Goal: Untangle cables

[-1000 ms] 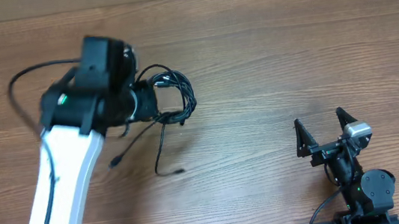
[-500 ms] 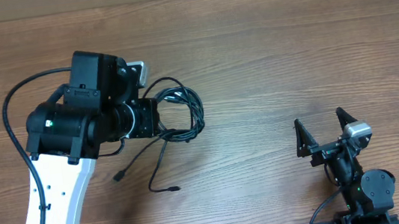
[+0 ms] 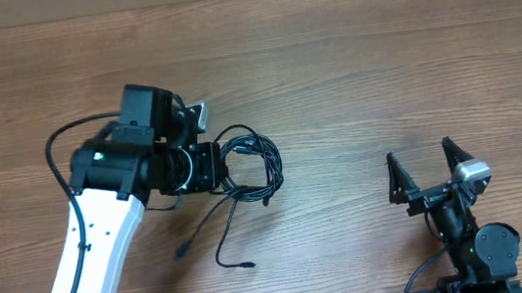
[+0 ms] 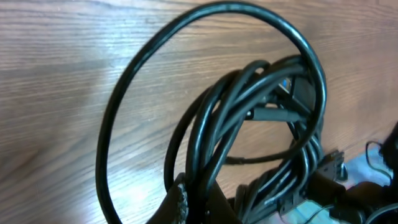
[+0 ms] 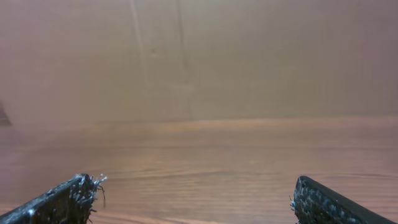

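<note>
Black cables point(image 3: 248, 163) clumped, pinched in my left jaws, loose ends hanging beside them above tabletop point(image 3: 381, 74). Right jaws stood wide, empty, well apart. I judged untangling barely begun; next move needed right jaws on one loop.

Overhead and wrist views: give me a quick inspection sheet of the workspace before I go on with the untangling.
Surface: wooden table, bare apart from what is listed here.
Job's things: cables, thin and black, bunched in tangled loops at the left gripper; two loose ends trail toward the near edge, ending in small plugs.
Clutter: nothing seen.
Grippers: left gripper shut on the cables, which run in between its fingers in the left wrist view; right gripper open and empty, well apart from the tangle.
Cables: thick arm cords loop off the left arm; not part of the tangle.
Surroundings: blurred tan backdrop beyond the table; nothing else seen.
</note>
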`<state>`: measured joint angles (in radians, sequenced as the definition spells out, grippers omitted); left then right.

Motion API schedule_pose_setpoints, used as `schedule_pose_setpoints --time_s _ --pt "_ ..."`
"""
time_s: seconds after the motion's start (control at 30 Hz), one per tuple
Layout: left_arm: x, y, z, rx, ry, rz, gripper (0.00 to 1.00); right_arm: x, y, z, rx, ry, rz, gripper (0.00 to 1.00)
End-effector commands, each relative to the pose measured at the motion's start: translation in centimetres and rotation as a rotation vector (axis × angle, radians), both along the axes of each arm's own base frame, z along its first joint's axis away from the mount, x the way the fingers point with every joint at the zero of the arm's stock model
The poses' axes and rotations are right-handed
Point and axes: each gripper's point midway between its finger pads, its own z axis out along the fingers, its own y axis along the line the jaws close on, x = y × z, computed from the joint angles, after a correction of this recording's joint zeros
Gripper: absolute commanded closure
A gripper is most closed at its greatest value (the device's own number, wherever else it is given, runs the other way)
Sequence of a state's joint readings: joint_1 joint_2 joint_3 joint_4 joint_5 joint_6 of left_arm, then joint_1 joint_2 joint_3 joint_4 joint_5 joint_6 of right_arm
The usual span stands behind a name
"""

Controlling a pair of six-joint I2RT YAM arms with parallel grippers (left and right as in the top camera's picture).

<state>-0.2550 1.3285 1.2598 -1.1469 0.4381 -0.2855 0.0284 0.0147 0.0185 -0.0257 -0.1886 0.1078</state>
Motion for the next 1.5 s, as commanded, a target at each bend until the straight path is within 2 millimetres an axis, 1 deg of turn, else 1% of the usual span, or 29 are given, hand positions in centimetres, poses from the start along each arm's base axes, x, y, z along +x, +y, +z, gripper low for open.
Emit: schedule_pose_setpoints --time_s 0.0,0.07,0.13,0.2,0.23,0.27,0.3,0.37,0.4,0.43,0.6,0.67,0.73,0.8,0.87,0.93,1.0,1.07,1.13,1.17,1.23,1.33,1.4,1.47 --pt "-0.1 -0.7 -0.8 -0.059 0.040 0.072 0.96 -1.4 3.8 -1.0 0.200 0.107 0.239 0.00" --pt "0.2 -1.1 -1.7 -0.071 0.036 0.085 0.96 -3.6 7.1 -1.0 0.386 0.231 0.467 0.00" --pt "0.2 -1.6 -2.4 -0.082 0.035 0.079 0.96 -6.6 9.9 -1.1 0.530 0.397 0.692 0.00" --pt "-0.1 -2.2 -2.9 -0.088 0.037 0.056 0.96 -9.6 11.6 -1.2 0.599 0.539 0.869 0.00" --pt "-0.3 -2.4 -3.1 -0.085 0.037 0.040 0.96 -10.8 12.1 -1.1 0.609 0.588 0.937 0.00" --pt "-0.5 -2.6 -3.2 -0.081 0.032 0.016 0.96 -11.2 12.3 -1.1 0.630 0.621 0.959 0.00" --pt "-0.7 -2.8 -3.3 -0.077 0.027 -0.003 0.96 -11.2 12.3 -1.1 0.644 0.634 0.959 0.00" --pt "-1.1 -3.2 -3.3 -0.073 0.021 -0.041 0.96 -10.9 12.2 -0.7 0.641 0.606 0.947 0.00" --pt "-1.3 -3.3 -3.3 -0.070 0.025 -0.050 0.96 -10.9 12.2 -0.1 0.623 0.567 0.955 0.00" --pt "-1.6 -3.4 -3.4 -0.067 0.031 -0.059 0.96 -11.0 12.1 1.0 0.622 0.530 0.972 0.00" --pt "-2.0 -3.9 -3.4 -0.065 0.028 -0.084 0.96 -11.7 12.0 5.2 0.567 0.396 0.995 0.02" --pt "-2.0 -4.1 -3.4 -0.065 0.024 -0.089 0.96 -11.5 11.7 6.5 0.549 0.362 0.977 0.05" --pt "-1.9 -4.2 -3.4 -0.067 0.020 -0.092 0.96 -10.7 11.2 7.5 0.554 0.352 0.939 0.09" --pt "-1.6 -4.3 -3.2 -0.070 0.005 -0.092 0.96 -9.3 10.6 8.1 0.574 0.361 0.885 0.11" --pt "-0.6 -4.6 -2.8 -0.087 -0.035 -0.074 0.96 -7.8 9.9 8.5 0.568 0.361 0.836 0.13" --pt "1.0 -5.0 -2.1 -0.121 -0.064 -0.002 0.96 -5.4 8.7 8.1 0.594 0.397 0.752 0.19" --pt "2.4 -5.5 -1.4 -0.156 -0.101 0.043 0.95 -2.9 7.6 7.0 0.617 0.463 0.664 0.23" --pt "3.3 -5.9 -0.8 -0.175 -0.142 0.044 0.96 -1.4 7.2 5.7 0.632 0.546 0.621 0.26" --pt "3.4 -5.9 -0.8 -0.176 -0.144 0.043 0.95 -0.8 7.5 4.9 0.642 0.640 0.631 0.27" --pt "3.0 -5.7 -1.1 -0.167 -0.127 0.043 0.96 -0.8 7.9 4.9 0.635 0.674 0.654 0.28" --pt "2.2 -5.1 -2.0 -0.122 -0.092 0.036 0.96 -1.0 8.8 5.1 0.619 0.731 0.701 0.30" --pt "1.2 -4.0 -3.3 -0.047 -0.063 0.022 0.96 -1.3 10.1 6.0 0.589 0.785 0.738 0.31" --pt "0.8 -4.3 -3.2 -0.045 -0.083 -0.044 0.96 -1.3 11.1 6.5 0.558 0.813 0.725 0.32" --pt "0.3 -5.2 -2.9 -0.068 -0.114 -0.137 0.96 -1.0 11.8 6.6 0.481 0.830 0.654 0.32"
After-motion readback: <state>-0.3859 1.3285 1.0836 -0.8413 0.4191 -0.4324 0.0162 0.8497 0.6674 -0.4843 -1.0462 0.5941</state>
